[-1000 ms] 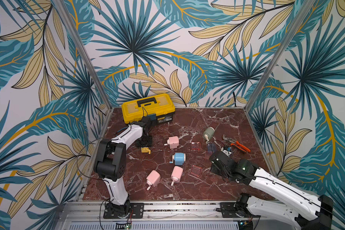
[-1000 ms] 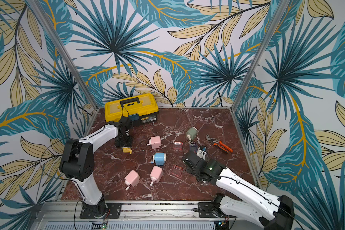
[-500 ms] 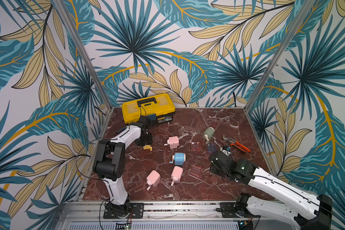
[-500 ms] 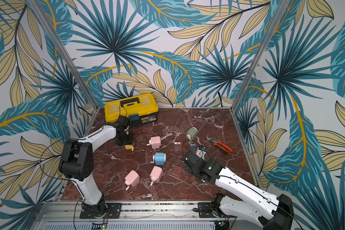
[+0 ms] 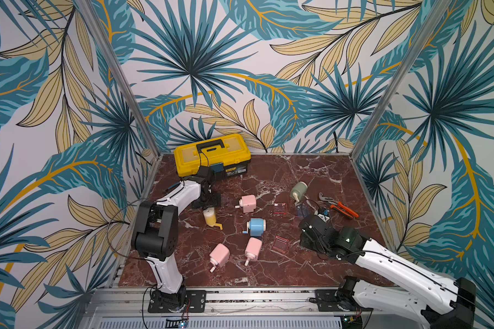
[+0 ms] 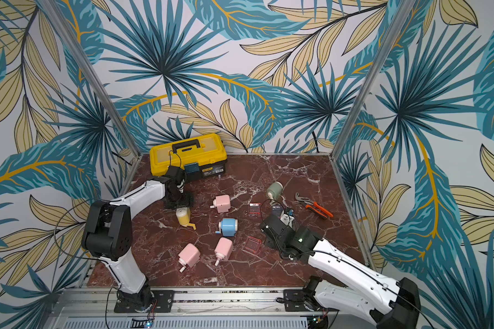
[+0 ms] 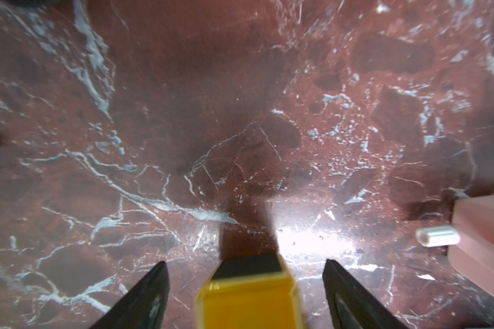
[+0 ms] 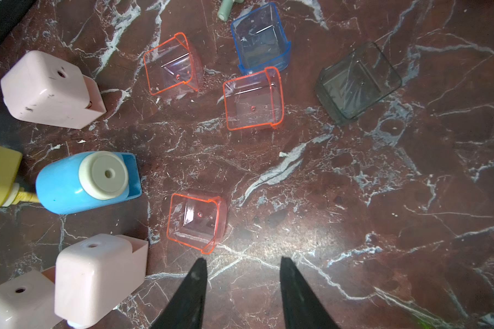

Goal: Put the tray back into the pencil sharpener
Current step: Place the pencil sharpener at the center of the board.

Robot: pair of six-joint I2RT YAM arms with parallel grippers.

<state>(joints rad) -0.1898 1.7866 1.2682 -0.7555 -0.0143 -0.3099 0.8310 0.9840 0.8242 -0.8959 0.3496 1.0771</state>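
Note:
A yellow pencil sharpener (image 5: 209, 216) lies on the red marble floor with its crank toward the front. My left gripper (image 7: 244, 262) stands open astride it (image 7: 246, 302), with a gap on each side; it shows in a top view (image 6: 180, 200) too. My right gripper (image 8: 243, 258) is open over bare floor, just short of an orange tray (image 8: 196, 220), which also appears in a top view (image 5: 281, 244). Two more orange trays (image 8: 253, 99) (image 8: 173, 67), a blue tray (image 8: 261, 40) and a grey tray (image 8: 357, 81) lie farther off.
Three pink sharpeners (image 5: 248, 203) (image 5: 219, 255) (image 5: 253, 249), a blue one (image 5: 257, 227) and a green one (image 5: 298, 190) lie around mid-floor. A yellow toolbox (image 5: 211, 158) stands at the back left. Orange-handled pliers (image 5: 338, 204) lie at the right.
My left gripper has opened and let go of the yellow sharpener, which now lies on the floor. My right gripper has opened a little wider.

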